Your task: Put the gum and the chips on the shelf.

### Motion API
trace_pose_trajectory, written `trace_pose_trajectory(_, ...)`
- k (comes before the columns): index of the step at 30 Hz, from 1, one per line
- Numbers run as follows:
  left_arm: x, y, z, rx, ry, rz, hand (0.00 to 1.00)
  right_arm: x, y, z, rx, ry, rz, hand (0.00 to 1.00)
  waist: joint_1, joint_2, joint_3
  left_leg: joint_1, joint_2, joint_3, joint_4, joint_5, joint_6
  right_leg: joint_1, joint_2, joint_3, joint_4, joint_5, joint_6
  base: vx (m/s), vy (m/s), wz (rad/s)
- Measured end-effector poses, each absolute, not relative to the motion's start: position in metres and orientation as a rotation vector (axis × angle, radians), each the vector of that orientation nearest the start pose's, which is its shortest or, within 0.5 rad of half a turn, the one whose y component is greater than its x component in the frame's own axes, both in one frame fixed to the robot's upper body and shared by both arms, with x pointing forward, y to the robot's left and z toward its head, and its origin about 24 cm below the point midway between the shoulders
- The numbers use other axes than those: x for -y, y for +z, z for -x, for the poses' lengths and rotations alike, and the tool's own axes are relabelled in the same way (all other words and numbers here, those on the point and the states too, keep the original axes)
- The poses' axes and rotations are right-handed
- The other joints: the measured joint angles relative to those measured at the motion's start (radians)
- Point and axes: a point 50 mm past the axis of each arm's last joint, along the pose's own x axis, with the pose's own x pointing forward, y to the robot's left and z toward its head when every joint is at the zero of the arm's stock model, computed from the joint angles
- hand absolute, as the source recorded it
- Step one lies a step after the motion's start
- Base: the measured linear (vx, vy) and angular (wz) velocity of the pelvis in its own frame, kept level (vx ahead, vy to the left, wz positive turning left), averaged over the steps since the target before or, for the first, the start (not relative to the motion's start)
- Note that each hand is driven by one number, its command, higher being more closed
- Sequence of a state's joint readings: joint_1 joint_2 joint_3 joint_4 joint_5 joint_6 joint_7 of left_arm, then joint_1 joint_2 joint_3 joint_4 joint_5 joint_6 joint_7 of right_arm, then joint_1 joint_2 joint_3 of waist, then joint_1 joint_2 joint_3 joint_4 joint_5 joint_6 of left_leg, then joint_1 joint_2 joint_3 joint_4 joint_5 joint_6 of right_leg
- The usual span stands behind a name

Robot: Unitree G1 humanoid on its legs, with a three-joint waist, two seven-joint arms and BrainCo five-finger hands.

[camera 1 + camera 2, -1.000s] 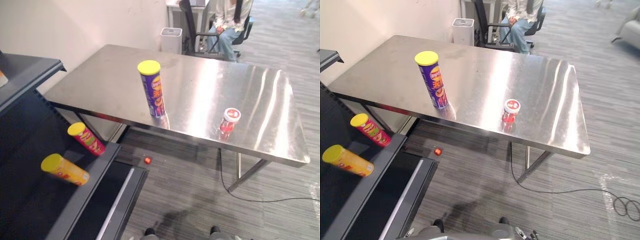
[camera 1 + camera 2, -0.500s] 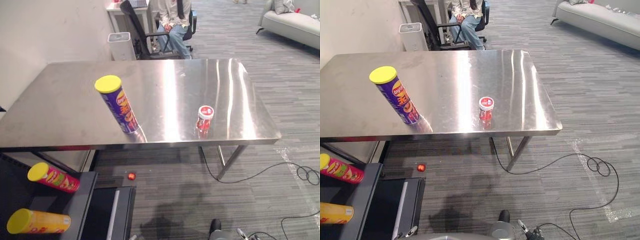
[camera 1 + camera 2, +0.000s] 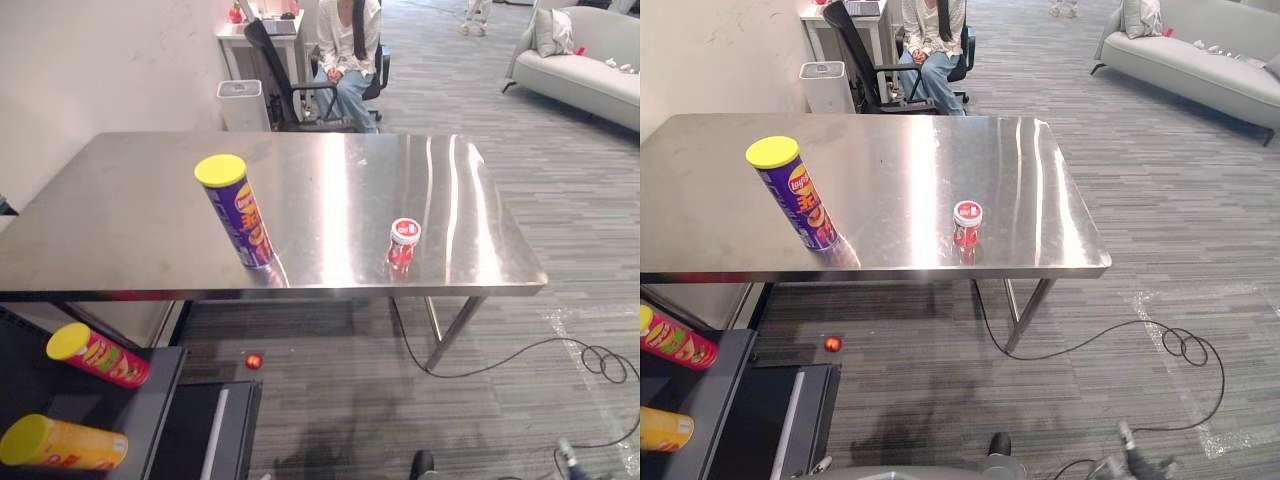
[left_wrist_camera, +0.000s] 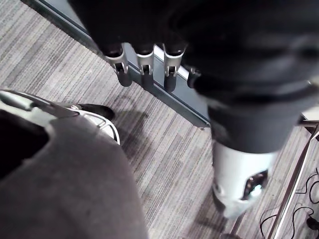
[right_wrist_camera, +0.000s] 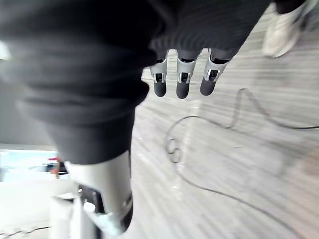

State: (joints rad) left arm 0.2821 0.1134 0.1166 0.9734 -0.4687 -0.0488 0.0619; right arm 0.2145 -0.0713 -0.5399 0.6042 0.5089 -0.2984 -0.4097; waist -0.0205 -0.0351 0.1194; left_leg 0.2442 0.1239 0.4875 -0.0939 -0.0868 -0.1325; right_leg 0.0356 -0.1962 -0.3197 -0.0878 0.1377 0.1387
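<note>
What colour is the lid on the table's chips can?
Yellow lid; clearest in the left eye view.

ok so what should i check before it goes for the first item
1. Chips can standing on the table: ok.
2. Gum jar upright, lid on, apart from the can: ok.
3. Left hand empty, fingers straight: ok.
4. Right hand empty, fingers straight: ok.
5. Hands near either item: not ok, both hang over the floor.
6. Free room on the shelf: cannot tell; a red can and a yellow can stand on it, the rest is out of frame.
</note>
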Motion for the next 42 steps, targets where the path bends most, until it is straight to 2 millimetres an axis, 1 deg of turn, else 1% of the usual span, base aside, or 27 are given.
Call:
trace_pose_trajectory(1,-0.22,-0.162,-0.029,-1.127,0.568,0.313,0.0,0.321,-0.07,-0.098,-0.308,-1.262,-0.314,0.0,0.0,-0.002,0.0,0.004,-0.001,0.0,0.0,-0.005,0.001,0.004,0.0,0.0,0.0,0.0,0.001,0.1,0.025,-0.02)
trace_pose_trajectory(2,-0.22,-0.162,-0.029,-1.125,0.568,0.312,0.0,0.327,-0.061,-0.103,-0.261,-1.263,-0.293,0.0,0.0,-0.002,-0.001,0.004,-0.001,0.0,0.0,-0.007,0.001,0.004,0.0,0.0,-0.001,0.0,0.001,0.08,0.023,0.0)
trace_pose_trajectory(4,-0.222,-0.161,-0.029,-1.115,0.57,0.314,0.0,0.346,-0.023,-0.127,-0.08,-1.228,-0.218,0.0,-0.002,-0.003,0.001,0.002,-0.007,0.0,0.0,-0.011,0.0,0.002,-0.001,0.0,-0.003,0.0,0.001,0.07,0.018,-0.01)
trace_pose_trajectory(5,-0.222,-0.161,-0.029,-1.113,0.57,0.314,0.0,0.349,-0.013,-0.133,-0.033,-1.219,-0.203,0.0,-0.003,-0.003,0.0,0.002,-0.007,0.0,0.001,-0.012,0.001,0.002,-0.001,0.0,-0.003,0.0,0.001,0.07,0.0,0.0)
trace_pose_trajectory(7,-0.221,-0.16,-0.03,-1.104,0.566,0.319,0.0,0.356,0.019,-0.15,0.116,-1.178,-0.152,0.0,-0.002,0.0,0.002,-0.003,-0.004,-0.002,0.014,-0.025,0.001,0.002,0.0,0.0,-0.003,0.0,0.0,0.06,-0.023,0.0)
trace_pose_trajectory(8,-0.22,-0.16,-0.031,-1.1,0.563,0.32,0.0,0.357,0.032,-0.156,0.166,-1.156,-0.112,0.0,-0.003,0.002,0.001,-0.011,-0.002,-0.004,0.031,-0.033,0.003,0.002,-0.001,-0.001,-0.002,0.0,0.0,0.0,0.0,0.0)
trace_pose_trajectory(9,-0.22,-0.16,-0.031,-1.099,0.562,0.321,0.0,0.358,0.035,-0.158,0.178,-1.15,-0.104,0.0,-0.002,0.002,0.001,-0.012,-0.001,-0.005,0.034,-0.035,0.002,0.002,-0.002,-0.001,-0.002,0.0,0.0,0.0,0.0,0.0)
trace_pose_trajectory(11,-0.219,-0.159,-0.03,-1.099,0.558,0.318,0.0,0.357,0.051,-0.165,0.237,-1.12,-0.04,0.0,-0.002,0.008,0.002,-0.017,0.002,-0.007,0.05,-0.044,0.001,0.002,-0.003,-0.003,0.001,0.0,0.0,0.01,-0.022,0.01)
trace_pose_trajectory(16,-0.215,-0.16,-0.031,-1.106,0.549,0.318,0.0,0.356,0.077,-0.168,0.341,-1.072,0.033,0.0,-0.006,0.026,-0.003,-0.03,0.003,-0.021,0.067,-0.057,0.005,0.002,-0.008,-0.012,0.004,-0.002,-0.001,-0.02,-0.04,0.05)
trace_pose_trajectory(18,-0.213,-0.16,-0.031,-1.108,0.543,0.313,0.0,0.354,0.086,-0.17,0.376,-1.037,0.049,0.0,-0.006,0.029,-0.003,-0.033,0.003,-0.027,0.069,-0.059,0.005,0.002,-0.009,-0.014,0.005,-0.003,-0.003,-0.04,-0.041,0.07)
trace_pose_trajectory(20,-0.213,-0.16,-0.031,-1.108,0.54,0.308,0.0,0.347,0.095,-0.177,0.41,-0.951,0.066,0.0,-0.005,0.028,-0.002,-0.034,0.004,-0.032,0.071,-0.06,0.003,0.003,-0.011,-0.017,0.009,-0.012,-0.001,-0.05,-0.042,0.03)
trace_pose_trajectory(21,-0.213,-0.16,-0.031,-1.108,0.541,0.307,0.0,0.34,0.1,-0.182,0.423,-0.867,0.083,0.0,-0.006,0.029,-0.003,-0.034,0.005,-0.035,0.073,-0.06,0.003,0.002,-0.012,-0.022,0.017,-0.021,0.002,-0.04,-0.041,0.04)
trace_pose_trajectory(24,-0.213,-0.16,-0.03,-1.109,0.543,0.305,0.0,0.325,0.105,-0.191,0.413,-0.7,0.115,0.0,-0.005,0.029,-0.004,-0.043,0.01,-0.046,0.081,-0.061,0.003,0.001,-0.011,-0.032,0.021,-0.024,0.002,-0.04,-0.055,0.1)
trace_pose_trajectory(31,-0.214,-0.16,-0.031,-1.102,0.545,0.3,0.0,0.296,0.097,-0.212,0.306,-0.328,0.181,0.0,-0.004,0.029,-0.007,-0.064,0.008,-0.08,0.082,-0.058,0.005,0.002,-0.016,-0.059,0.021,-0.024,0.002,-0.02,-0.035,0.11)
trace_pose_trajectory(34,-0.214,-0.16,-0.031,-1.096,0.545,0.298,0.0,0.288,0.095,-0.218,0.284,-0.233,0.199,0.0,-0.001,0.026,-0.009,-0.069,0.009,-0.09,0.082,-0.058,0.006,0.004,-0.016,-0.069,0.022,-0.024,0.002,0.0,-0.026,0.12)
trace_pose_trajectory(37,-0.215,-0.159,-0.032,-1.092,0.539,0.289,0.0,0.28,0.094,-0.225,0.275,-0.174,0.208,0.0,0.003,0.023,-0.011,-0.071,0.009,-0.093,0.082,-0.058,0.006,0.006,-0.017,-0.076,0.022,-0.024,0.002,0.0,-0.021,0.05)
trace_pose_trajectory(39,-0.217,-0.159,-0.032,-1.095,0.532,0.273,0.0,0.276,0.089,-0.231,0.26,-0.156,0.199,0.0,0.003,0.017,-0.016,-0.076,0.009,-0.101,0.083,-0.058,0.006,0.006,-0.018,-0.087,0.022,-0.024,0.002,-0.01,-0.025,0.1)
trace_pose_trajectory(42,-0.218,-0.159,-0.032,-1.097,0.52,0.258,0.0,0.276,0.081,-0.234,0.225,-0.165,0.19,0.0,0.004,0.01,-0.019,-0.086,0.01,-0.124,0.093,-0.057,0.007,0.015,-0.021,-0.107,0.021,-0.024,0.002,-0.01,-0.03,0.23)
